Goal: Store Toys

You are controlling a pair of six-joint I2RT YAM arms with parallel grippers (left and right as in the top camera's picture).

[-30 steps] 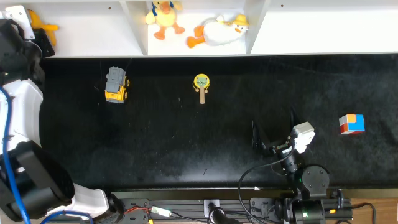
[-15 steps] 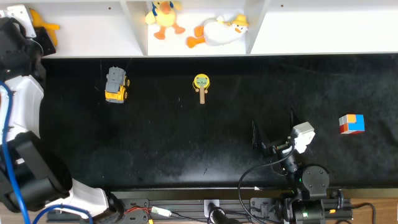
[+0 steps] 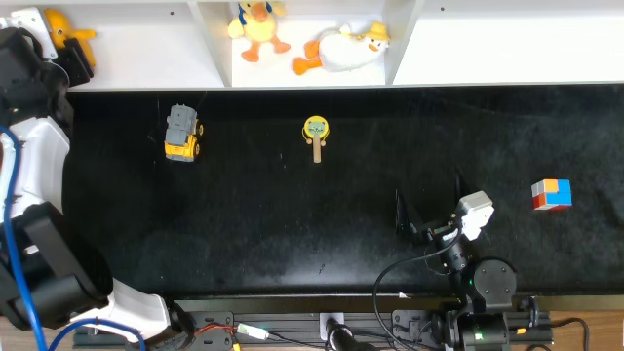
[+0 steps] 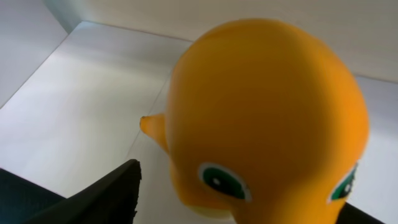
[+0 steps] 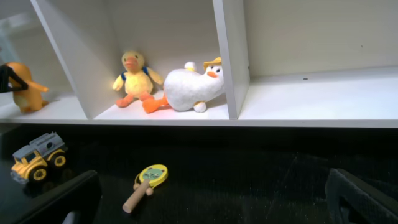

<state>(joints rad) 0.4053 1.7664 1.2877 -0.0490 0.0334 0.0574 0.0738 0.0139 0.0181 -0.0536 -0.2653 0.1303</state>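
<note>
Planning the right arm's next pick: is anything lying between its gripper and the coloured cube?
Nothing visible does. Only bare black mat lies between the open right gripper and the coloured cube. The toy truck and paddle toy lie far to the gripper's other side; the left gripper is letting go of the orange toy on the shelf.

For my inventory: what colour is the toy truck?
The toy truck is yellow with a grey top; top view shows it best.

Top looks down; right wrist faces the same shelf (image 3: 487,49).
</note>
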